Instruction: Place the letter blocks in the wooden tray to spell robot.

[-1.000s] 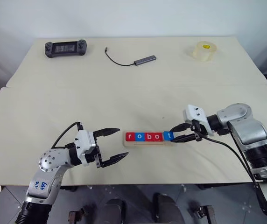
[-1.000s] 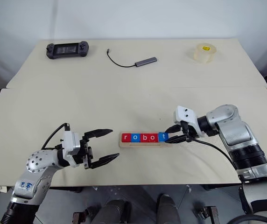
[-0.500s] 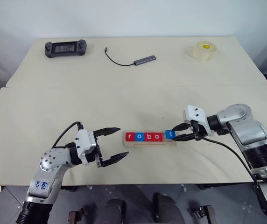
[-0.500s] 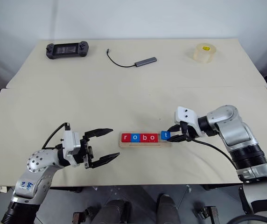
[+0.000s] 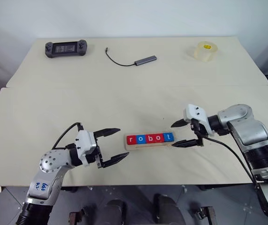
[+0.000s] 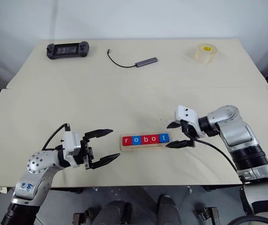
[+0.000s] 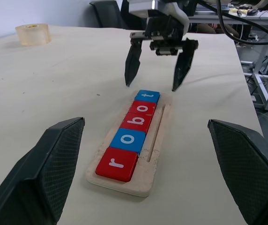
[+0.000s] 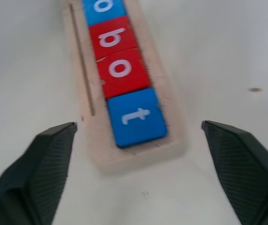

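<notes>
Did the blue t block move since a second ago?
Yes. The blue t block dropped flat into the wooden tray, beside the red o; earlier it sat tilted at the tray's end.

Five letter blocks (image 5: 151, 138) lie flat in a row, reading r-o-b-o-t. They alternate red, blue, red, red, blue. All sit inside the pale wooden tray (image 5: 149, 145).

A: From my station the head views read bright and even; light is diffuse from overhead. The counter (image 5: 134, 89) shows no glare.

B: Shadows?

A: I see soft, short ones only: under the left pincer (image 5: 113, 146) and beneath the right pincer (image 5: 181, 133).

B: Focus?

A: Head views sharp edge to edge. In the right wrist view the wooden tray (image 8: 99, 150) and its nearest block are slightly soft; the pincer fingers (image 8: 35, 178) close to the lens blur.
</notes>
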Motion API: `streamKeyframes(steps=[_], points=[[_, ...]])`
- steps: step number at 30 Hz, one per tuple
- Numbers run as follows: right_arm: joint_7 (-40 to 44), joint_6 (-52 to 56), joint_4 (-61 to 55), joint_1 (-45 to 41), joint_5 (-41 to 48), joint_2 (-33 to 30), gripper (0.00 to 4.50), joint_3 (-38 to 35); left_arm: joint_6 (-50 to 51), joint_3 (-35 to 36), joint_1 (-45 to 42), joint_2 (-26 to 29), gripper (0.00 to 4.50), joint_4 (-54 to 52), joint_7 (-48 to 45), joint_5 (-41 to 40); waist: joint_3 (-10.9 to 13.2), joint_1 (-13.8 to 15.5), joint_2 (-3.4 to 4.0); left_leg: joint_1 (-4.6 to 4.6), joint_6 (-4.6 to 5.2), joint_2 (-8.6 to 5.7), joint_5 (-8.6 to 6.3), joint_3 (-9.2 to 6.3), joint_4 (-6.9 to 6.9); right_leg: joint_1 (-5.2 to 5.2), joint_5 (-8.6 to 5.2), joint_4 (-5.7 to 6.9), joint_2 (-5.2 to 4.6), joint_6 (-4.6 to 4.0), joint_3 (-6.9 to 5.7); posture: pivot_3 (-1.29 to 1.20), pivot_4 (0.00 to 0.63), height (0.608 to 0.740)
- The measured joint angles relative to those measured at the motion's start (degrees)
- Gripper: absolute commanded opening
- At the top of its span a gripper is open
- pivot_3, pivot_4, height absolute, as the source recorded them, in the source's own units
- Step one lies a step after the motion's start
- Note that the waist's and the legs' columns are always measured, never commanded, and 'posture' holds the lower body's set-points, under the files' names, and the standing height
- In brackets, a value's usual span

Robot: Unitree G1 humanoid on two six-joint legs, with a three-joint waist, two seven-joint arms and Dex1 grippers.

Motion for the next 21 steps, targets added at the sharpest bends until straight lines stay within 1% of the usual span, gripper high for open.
streamKeyframes(steps=[1, 4, 8, 11, 13, 16, 19, 21], points=[[-0.06, -0.05, 0.01, 0.0, 0.03, -0.25, 3.13, -0.27, -0.1, 0.0, 0.0, 0.0, 4.5, 0.0, 0.0, 0.01, 0.0, -0.03, 0.0, 0.0, 0.0, 0.0, 0.0, 0.0, 0.0, 0.0, 0.0, -0.02, 0.0, 0.0, 0.0, 0.0, 0.15, 0.74], [-0.49, -0.26, 0.0, 0.45, 0.11, -0.43, 2.08, -0.72, -0.43, -0.02, -0.14, -0.02, 4.5, 0.05, -0.02, 0.05, 0.0, -0.04, 0.0, 0.0, 0.0, 0.01, 0.0, 0.0, -0.01, 0.0, 0.0, -0.02, 0.0, 0.0, 0.0, 0.0, 0.15, 0.74], [-2.97, -1.63, -0.5, 3.19, 1.55, -0.24, 2.08, -3.71, -0.58, -0.01, -0.22, -0.03, 4.5, 0.14, -0.05, 0.08, 0.0, 0.07, 0.0, -0.01, 0.0, -0.01, 0.0, 0.01, -0.01, 0.0, 0.0, 0.0, -0.01, 0.0, 0.0, 0.0, 0.15, 0.74], [-3.62, -2.52, -3.14, 6.26, 4.57, -0.27, 2.7, -7.65, -0.77, 0.26, 0.19, 0.52, 4.5, 0.12, -0.17, 0.08, 0.0, 0.09, 0.0, -0.01, 0.0, 0.01, 0.0, 0.0, -0.02, 0.01, 0.0, 0.01, 0.01, 0.0, -0.01, 0.0, 0.15, 0.74], [-3.53, -3.07, -5.27, 9.04, 6.23, -0.59, 3.37, -9.62, -0.76, 1.14, 1.08, 1.44, 4.5, 0.17, -0.27, 0.08, 0.0, 0.08, 0.0, -0.01, 0.0, 0.03, 0.0, -0.01, -0.03, 0.01, 0.0, 0.02, 0.01, 0.0, -0.01, 0.0, 0.15, 0.74], [-3.48, -5.76, -9.26, 16.58, 8.49, -1.74, 4.39, -13.85, -0.19, 2.64, 2.61, 3.59, 4.5, 0.53, -0.29, 0.07, 0.0, 0.4, 0.0, 0.0, 0.02, 0.01, -0.01, 0.01, -0.04, 0.02, 0.0, 0.01, 0.0, 0.0, 0.01, 0.0, 0.15, 0.74], [-2.99, -13.66, -11.18, 25.66, 10.87, -1.71, 4.46, -20.34, 0.19, 4.5, 3.19, 5.89, 4.5, 2.34, -0.72, 0.02, 0.0, 1.05, 0.0, 0.03, 0.02, 0.0, -0.01, 0.03, -0.04, 0.04, 0.0, -0.09, 0.01, 0.0, 0.01, 0.0, 0.15, 0.74], [-2.73, -16.03, -11.14, 29.37, 12.53, -1.71, 4.46, -23.42, 0.26, 6.18, 3.45, 6.88, 4.5, 3.81, -1.48, -0.22, 0.0, 1.18, 0.0, 0.06, 0.03, 0.0, -0.02, 0.06, -0.03, 0.05, 0.0, -0.1, 0.01, 0.01, 0.05, 0.0, 0.15, 0.74]])
